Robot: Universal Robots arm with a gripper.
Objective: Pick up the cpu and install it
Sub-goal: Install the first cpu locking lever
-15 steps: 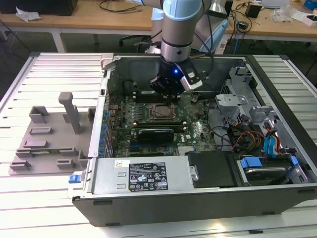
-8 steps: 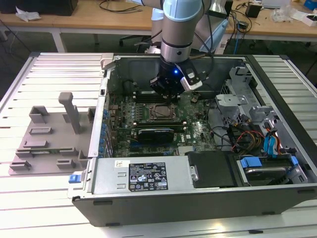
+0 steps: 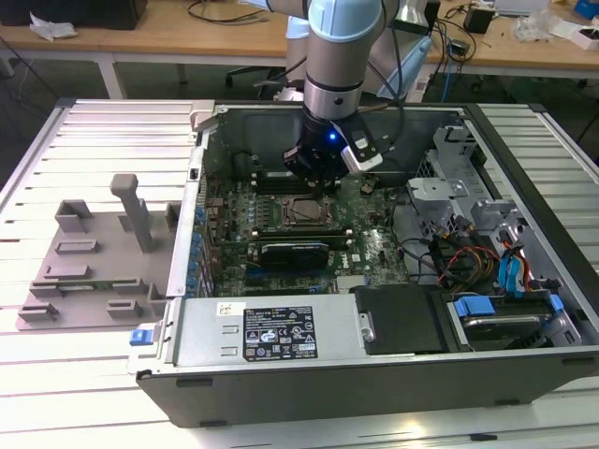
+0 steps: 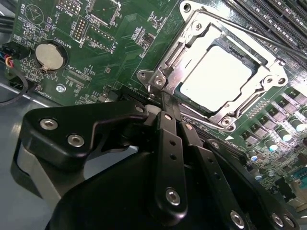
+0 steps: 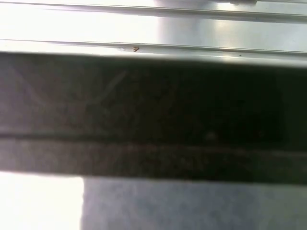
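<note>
My pincer [image 3: 319,178] hangs inside the open computer case [image 3: 374,374], just above the centre of the exterior view, a blue light glowing on my wrist above it; it sits over the green motherboard [image 3: 370,245], at the upper edge of the black-framed socket [image 3: 301,213]. In the second wrist view my pincer [image 4: 171,111] fills the lower half of the frame, and its black fingers [image 4: 169,139] run side by side and pressed narrow together, nothing between them; their tips reach up to the near corner of the socket frame [image 4: 160,79], touching it or just short of it, I cannot tell which.

The cpu [image 4: 218,74] lies in the upper right of the second wrist view, its pale silvery top flat inside the socket; the metal load frame [image 4: 192,36] lies around it, and a thin lever rod [image 4: 240,26] crosses the frame's far side. A round coin battery [image 4: 49,56] sits on the board at the upper left of that view.

In the exterior view a black card [image 3: 295,251] lies just below the socket, a bundle of coloured cables [image 3: 463,257] sits to the right of centre, and blue drive latches [image 3: 473,307] show at the lower right. On the slatted table [image 3: 112,140] at the left of the frame, right beside the case, rests the grey plastic tray [image 3: 98,276] with its upright posts.

The first wrist view gives a dark band [image 5: 153,110] under a bright metal edge [image 5: 153,28], too blurred for me to name.
</note>
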